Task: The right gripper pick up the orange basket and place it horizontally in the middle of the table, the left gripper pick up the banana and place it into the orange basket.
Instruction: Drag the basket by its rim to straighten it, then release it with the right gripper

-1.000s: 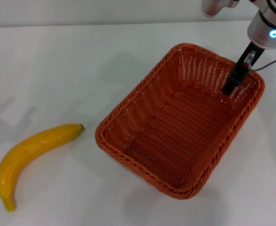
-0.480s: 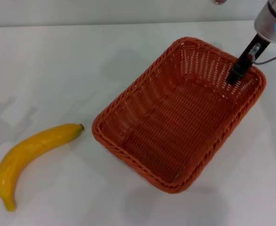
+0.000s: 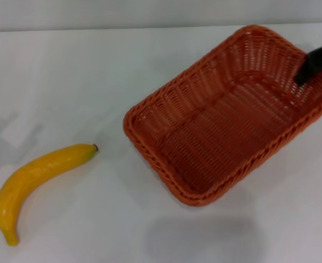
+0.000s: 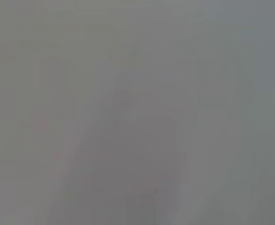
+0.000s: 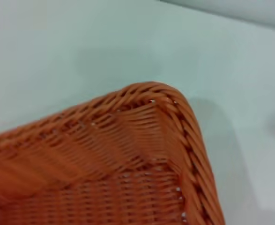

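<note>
The orange basket [image 3: 232, 115] hangs tilted above the table [image 3: 84, 76] at the right, a shadow lying apart from it near the front edge. My right gripper [image 3: 305, 75] is shut on the basket's far right wall. One black finger [image 3: 317, 59] shows inside the basket and the other is hidden behind the wall. One corner of the basket [image 5: 128, 154] fills the right wrist view. The yellow banana [image 3: 34, 175] lies on the table at the front left, well apart from the basket. My left gripper is out of view, and the left wrist view shows only plain grey.
White tabletop [image 5: 81, 42] stretches between the banana and the basket, and behind both. A pale wall edge runs along the far side of the table.
The basket has risen off the table and swung right and farther back in the right gripper's hold. The right arm's ring light has left the frame. The banana has not moved.
</note>
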You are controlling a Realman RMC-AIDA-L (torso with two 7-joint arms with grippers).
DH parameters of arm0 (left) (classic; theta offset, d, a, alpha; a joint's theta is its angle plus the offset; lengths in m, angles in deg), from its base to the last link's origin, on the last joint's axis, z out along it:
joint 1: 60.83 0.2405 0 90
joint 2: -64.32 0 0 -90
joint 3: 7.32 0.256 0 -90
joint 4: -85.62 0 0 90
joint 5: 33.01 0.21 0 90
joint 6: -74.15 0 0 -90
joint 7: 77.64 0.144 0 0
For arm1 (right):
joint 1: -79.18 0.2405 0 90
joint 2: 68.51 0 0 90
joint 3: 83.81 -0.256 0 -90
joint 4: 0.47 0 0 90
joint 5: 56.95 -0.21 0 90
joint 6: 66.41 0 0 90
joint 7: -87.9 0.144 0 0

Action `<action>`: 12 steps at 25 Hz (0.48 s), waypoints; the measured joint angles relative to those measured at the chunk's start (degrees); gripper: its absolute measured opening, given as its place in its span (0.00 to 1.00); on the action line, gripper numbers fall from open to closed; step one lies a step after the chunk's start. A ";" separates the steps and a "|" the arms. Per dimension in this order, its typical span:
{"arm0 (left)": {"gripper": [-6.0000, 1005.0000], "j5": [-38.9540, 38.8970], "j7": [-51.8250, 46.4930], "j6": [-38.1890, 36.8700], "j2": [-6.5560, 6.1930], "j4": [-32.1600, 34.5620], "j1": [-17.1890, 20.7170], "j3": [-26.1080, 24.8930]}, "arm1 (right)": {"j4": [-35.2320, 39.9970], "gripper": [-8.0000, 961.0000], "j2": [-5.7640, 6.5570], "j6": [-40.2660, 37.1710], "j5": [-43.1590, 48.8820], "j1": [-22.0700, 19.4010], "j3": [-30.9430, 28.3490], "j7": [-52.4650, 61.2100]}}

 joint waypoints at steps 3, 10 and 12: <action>0.77 -0.01 0.26 0.00 0.00 -0.02 0.07 -0.21 | 5.58 0.20 -0.87 3.59 -2.57 -4.20 -4.07 2.26; 0.77 -0.08 0.34 0.00 -0.17 -0.91 -0.47 -0.28 | 17.39 0.17 -3.58 5.41 -16.16 -17.22 -5.80 8.55; 0.77 -0.10 -0.11 0.00 -0.17 -1.49 -0.59 -0.28 | 17.99 0.17 -4.03 5.26 -19.33 -19.99 -6.15 8.98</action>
